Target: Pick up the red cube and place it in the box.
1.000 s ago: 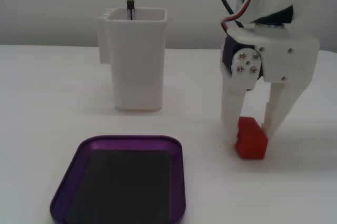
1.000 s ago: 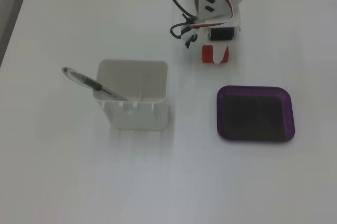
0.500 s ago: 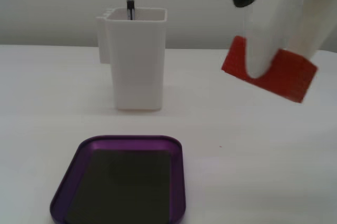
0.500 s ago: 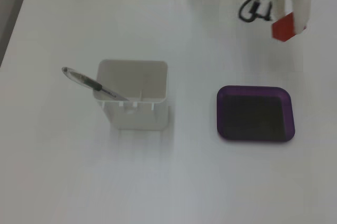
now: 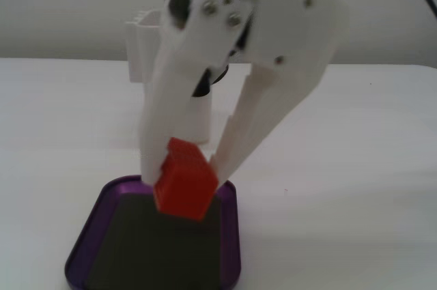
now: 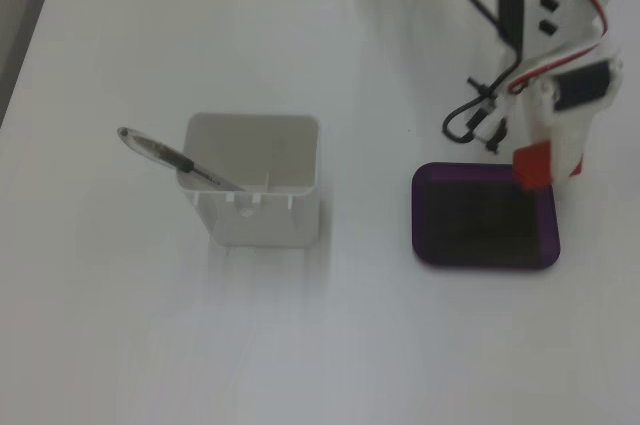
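**Red cube held over the purple box**

The gripper point(image 5: 186, 179) is closed on the red cube point(image 5: 184, 179), with 1 white finger pressed to each side of the block. In a fixed view from the front, the cube hangs tilted above the far edge of the box point(image 5: 231, 235), clear of the dark bottom. In a fixed view from above, the gripper point(image 6: 535, 167) carries the cube point(image 6: 531, 164) over the box's point(image 6: 432, 253) upper right corner, close to the rim. The box is a shallow purple tray with a dark flat floor, and nothing lies in it. To the left of the box in that same view, well apart from it, stands a white container point(image 6: 262, 220) with a pen point(image 6: 170, 156) leaning out over its left wall. From the front, the container point(image 5: 140, 48) stands behind the box, mostly hidden by the arm
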